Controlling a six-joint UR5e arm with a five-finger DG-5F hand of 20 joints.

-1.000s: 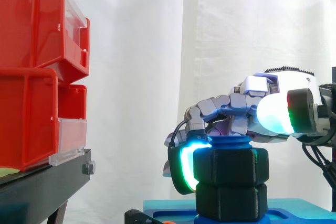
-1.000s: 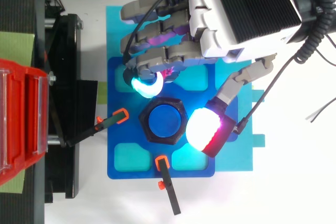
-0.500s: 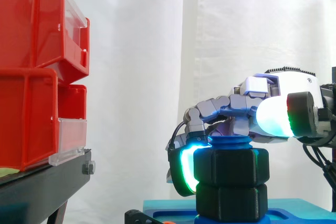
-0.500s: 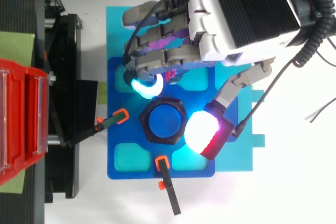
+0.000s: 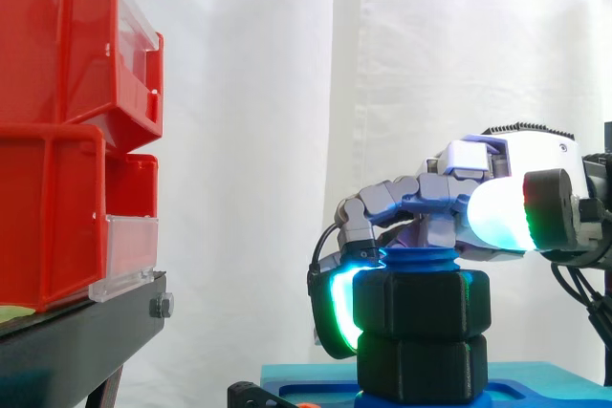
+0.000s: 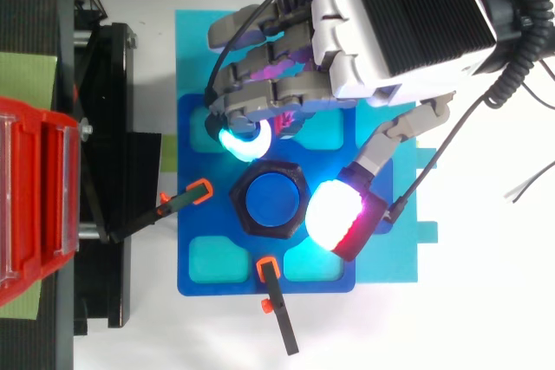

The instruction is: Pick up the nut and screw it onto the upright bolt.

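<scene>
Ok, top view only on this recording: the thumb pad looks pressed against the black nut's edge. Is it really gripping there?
Observer: No. On the hand, the thumb pad sits higher than the top of the nut.
Operator: And the cyan-glowing finger?
Observer: Its finger pad hangs down the nut's left side, seemingly touching it.
Operator: Is the nut on the bolt yet?
Observer: Yes, the tip of the blue bolt pokes out above it, and a matching black piece sits directly beneath.
</scene>
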